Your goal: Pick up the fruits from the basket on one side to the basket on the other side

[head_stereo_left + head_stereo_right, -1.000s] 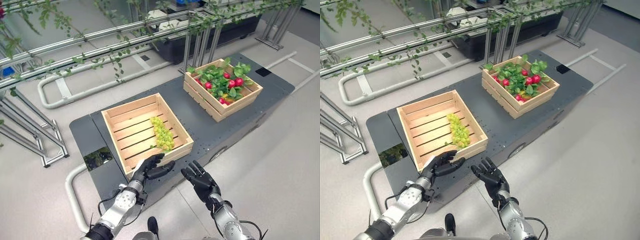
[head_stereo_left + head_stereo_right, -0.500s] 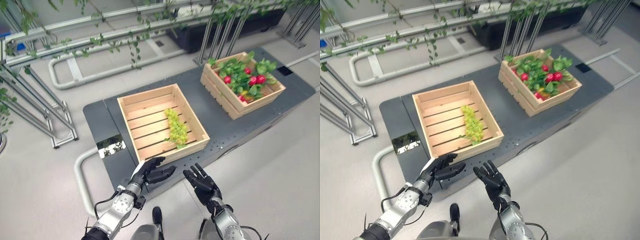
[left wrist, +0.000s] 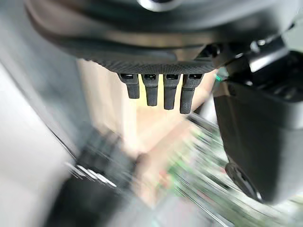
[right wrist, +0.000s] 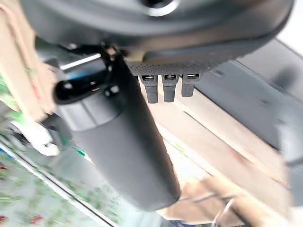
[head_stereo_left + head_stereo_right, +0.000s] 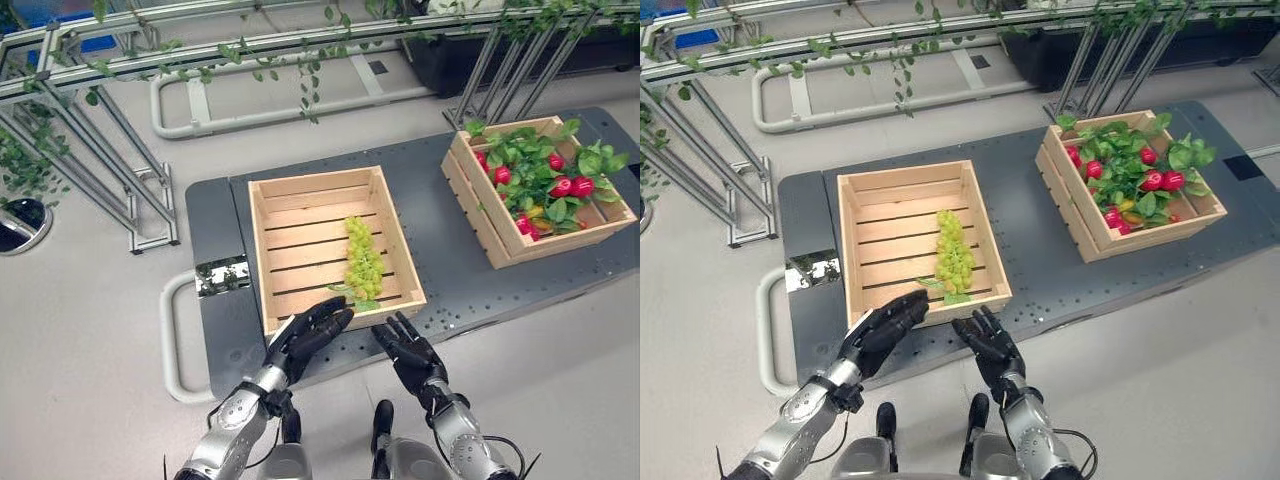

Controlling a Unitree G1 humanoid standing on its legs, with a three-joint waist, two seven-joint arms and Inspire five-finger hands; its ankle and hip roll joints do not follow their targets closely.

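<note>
Left robot hand (image 5: 305, 338): fingers straight and held together, holding nothing; it hovers at the near edge of the tabletop, just in front of the near crate's front wall.
Right robot hand (image 5: 408, 350): fingers spread and straight, holding nothing; just beside the left robot hand, the two apart, also at the tabletop's near edge.
Near crate (image 5: 282, 189): wooden, slatted, straight beyond both robot hands, its front corner close to the left fingertips.
Grapes (image 5: 362, 261): green bunch lying inside the near crate on its right half, a short way past the left robot hand's fingertips, stretched from the crate's middle toward its front wall.
Far crate (image 5: 497, 233): wooden, well away to the right of the right robot hand, set at a slant on the same tabletop, apart from the near crate.
Red fruits (image 5: 572, 186): several among green leaves (image 5: 530, 160) inside the far crate.
Tabletop (image 5: 430, 235): dark grey, carrying both crates, reaching right up to the robot hands.
Metal rails (image 5: 130, 60): beyond the tabletop, far from both robot hands, with vines trailing along them.
</note>
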